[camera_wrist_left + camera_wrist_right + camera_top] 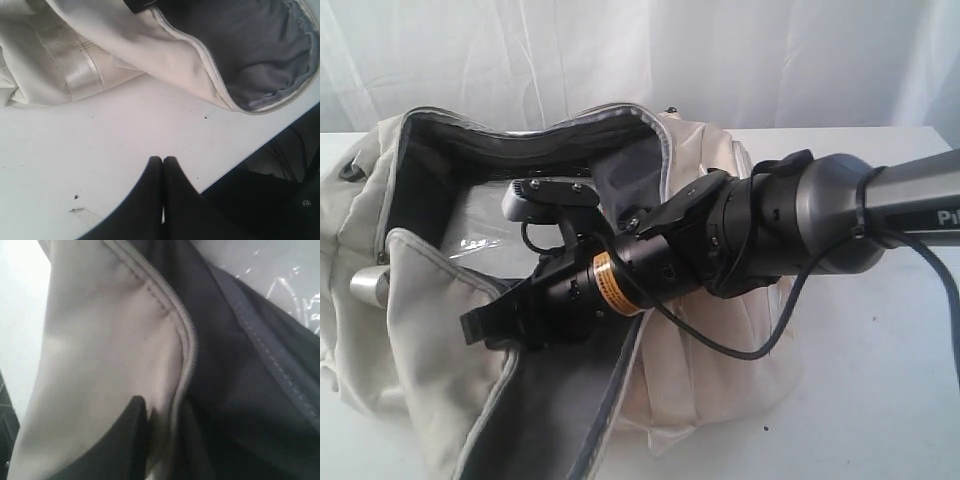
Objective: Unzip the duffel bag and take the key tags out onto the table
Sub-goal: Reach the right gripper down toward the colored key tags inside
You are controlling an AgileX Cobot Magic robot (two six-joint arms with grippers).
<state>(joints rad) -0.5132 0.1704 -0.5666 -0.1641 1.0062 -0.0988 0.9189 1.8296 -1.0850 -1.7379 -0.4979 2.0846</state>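
Nearly closed, right jaws seemingly pinch the duffel bag (100,355).

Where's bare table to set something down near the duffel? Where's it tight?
Widest patch: table right of the duffel bag, under the right arm. Second: the strip between the bag's open flap and the table edge, where the shut left tool hovers. Crowded: the bag mouth, filled by the right tool astride the zipper edge.
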